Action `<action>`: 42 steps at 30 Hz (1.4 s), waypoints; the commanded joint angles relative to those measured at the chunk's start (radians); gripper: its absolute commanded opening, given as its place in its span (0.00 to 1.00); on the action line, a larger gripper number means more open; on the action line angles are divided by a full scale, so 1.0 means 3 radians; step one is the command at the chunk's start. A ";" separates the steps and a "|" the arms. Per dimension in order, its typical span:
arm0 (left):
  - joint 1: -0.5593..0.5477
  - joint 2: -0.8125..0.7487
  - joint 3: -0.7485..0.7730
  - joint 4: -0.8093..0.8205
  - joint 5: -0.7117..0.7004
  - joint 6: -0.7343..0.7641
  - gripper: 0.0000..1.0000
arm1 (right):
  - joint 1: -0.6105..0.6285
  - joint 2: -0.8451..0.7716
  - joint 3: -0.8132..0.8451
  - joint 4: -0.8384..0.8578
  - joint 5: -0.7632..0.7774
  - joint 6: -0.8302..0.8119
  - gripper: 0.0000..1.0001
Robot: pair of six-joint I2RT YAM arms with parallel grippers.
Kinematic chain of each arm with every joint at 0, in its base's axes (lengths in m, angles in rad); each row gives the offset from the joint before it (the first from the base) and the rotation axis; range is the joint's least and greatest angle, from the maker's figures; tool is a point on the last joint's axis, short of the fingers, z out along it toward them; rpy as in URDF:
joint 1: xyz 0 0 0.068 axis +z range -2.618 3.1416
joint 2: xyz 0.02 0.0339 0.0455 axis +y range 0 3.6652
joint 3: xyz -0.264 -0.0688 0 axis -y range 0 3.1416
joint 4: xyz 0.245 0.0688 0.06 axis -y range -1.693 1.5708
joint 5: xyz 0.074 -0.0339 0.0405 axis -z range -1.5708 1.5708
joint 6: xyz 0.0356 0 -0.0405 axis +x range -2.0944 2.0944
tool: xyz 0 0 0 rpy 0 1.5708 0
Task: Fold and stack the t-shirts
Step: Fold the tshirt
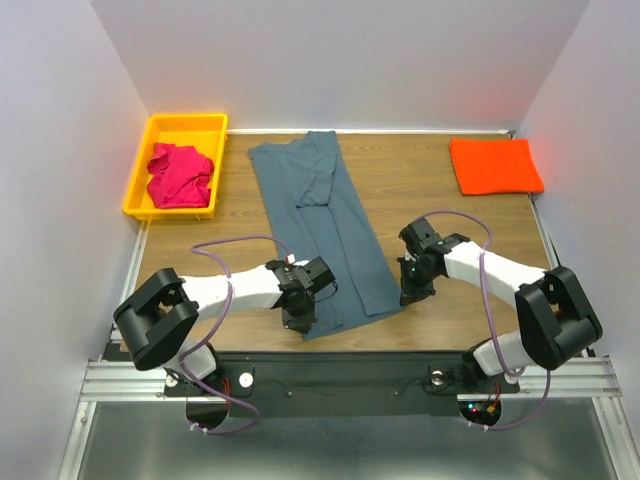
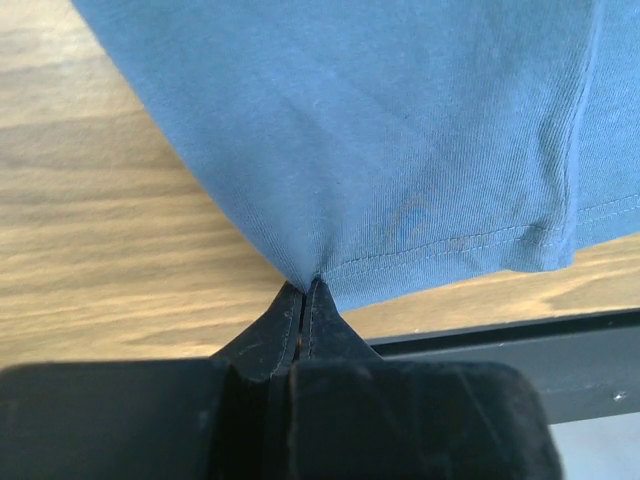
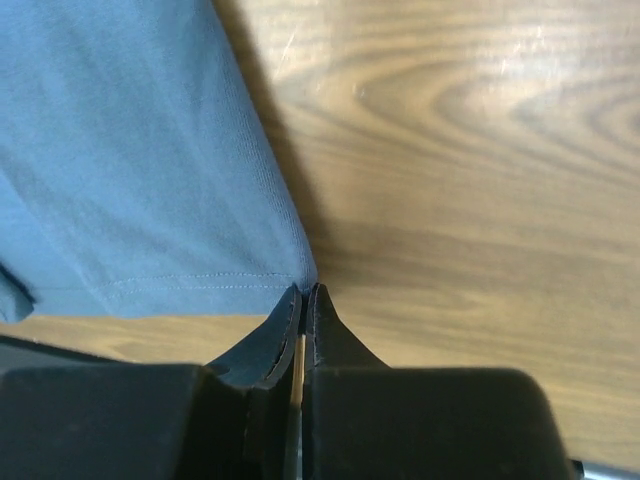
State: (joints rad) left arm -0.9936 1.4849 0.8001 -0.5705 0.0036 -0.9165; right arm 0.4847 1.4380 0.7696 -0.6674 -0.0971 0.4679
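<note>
The slate grey-blue t-shirt (image 1: 322,225) lies folded lengthwise into a long strip down the middle of the table. My left gripper (image 1: 301,322) is shut on its near left hem corner (image 2: 305,275). My right gripper (image 1: 406,298) is shut on its near right hem corner (image 3: 303,283). The orange t-shirt (image 1: 495,165) lies folded flat at the far right. The magenta-pink t-shirt (image 1: 180,175) is crumpled in the yellow bin (image 1: 176,128).
The yellow bin stands at the far left corner. The table's near edge and black frame rail (image 2: 520,335) run just below the shirt's hem. White walls close in the left, back and right.
</note>
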 commanded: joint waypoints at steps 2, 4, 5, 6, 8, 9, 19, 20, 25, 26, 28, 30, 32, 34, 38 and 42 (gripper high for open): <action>0.0019 -0.0255 0.0022 -0.0266 -0.0043 -0.0003 0.00 | 0.0000 -0.0217 0.0374 -0.0382 0.0114 -0.0010 0.01; 0.0100 -0.0352 0.0068 -0.0266 -0.0088 0.0018 0.00 | 0.0000 -0.0166 0.0553 -0.0449 0.0134 -0.0031 0.01; 0.0146 -0.0378 0.0089 -0.0251 -0.0109 0.0038 0.00 | 0.0000 -0.0135 0.0721 -0.0485 0.0150 -0.0041 0.01; 0.0278 -0.0409 0.0119 -0.0231 -0.0124 0.0094 0.00 | 0.0000 -0.0095 0.0824 -0.0501 0.0155 -0.0046 0.01; 0.0442 -0.0460 0.0145 -0.0180 -0.0140 0.0181 0.00 | 0.0000 0.0079 0.1104 -0.0521 0.0165 -0.0082 0.01; 0.0610 -0.0470 0.0191 -0.0159 -0.0145 0.0242 0.00 | 0.0000 0.0161 0.1197 -0.0521 0.0185 -0.0102 0.01; 0.1460 0.0030 0.0958 -0.0052 -0.0283 0.1004 0.00 | -0.0041 0.1204 0.2629 -0.0567 0.0390 -0.0317 0.01; 0.1506 0.0071 0.1019 -0.0047 -0.0293 0.1050 0.00 | -0.0046 0.1270 0.2746 -0.0572 0.0400 -0.0332 0.01; 0.1762 0.0337 0.1336 -0.0031 -0.0385 0.1286 0.00 | -0.0092 0.1710 0.3258 -0.0598 0.0395 -0.0409 0.01; 0.1828 0.0358 0.1392 -0.0026 -0.0411 0.1311 0.00 | -0.0107 0.1756 0.3375 -0.0603 0.0426 -0.0424 0.01; 0.1885 0.0434 0.1444 -0.0006 -0.0462 0.1382 0.00 | -0.0122 0.1838 0.3488 -0.0603 0.0461 -0.0455 0.01; 0.1946 0.0511 0.1515 0.0050 -0.0518 0.1459 0.00 | -0.0148 0.1946 0.3631 -0.0598 0.0513 -0.0491 0.01; 0.1977 0.0552 0.1571 0.0076 -0.0569 0.1500 0.00 | -0.0168 0.2038 0.3759 -0.0593 0.0543 -0.0516 0.01; 0.2028 0.0588 0.1592 0.0148 -0.0600 0.1531 0.00 | -0.0189 0.2099 0.3846 -0.0588 0.0564 -0.0547 0.01; 0.2079 0.0670 0.1607 0.0230 -0.0595 0.1582 0.00 | -0.0220 0.2242 0.4010 -0.0557 0.0595 -0.0593 0.01; 0.2100 0.0701 0.1602 0.0270 -0.0631 0.1603 0.00 | -0.0230 0.2360 0.4097 -0.0511 0.0564 -0.0614 0.01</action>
State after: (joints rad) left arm -0.3801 1.6928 1.2480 -0.4900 -0.1310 -0.4728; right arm 0.4328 2.1304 1.9491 -0.8379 0.0338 0.3134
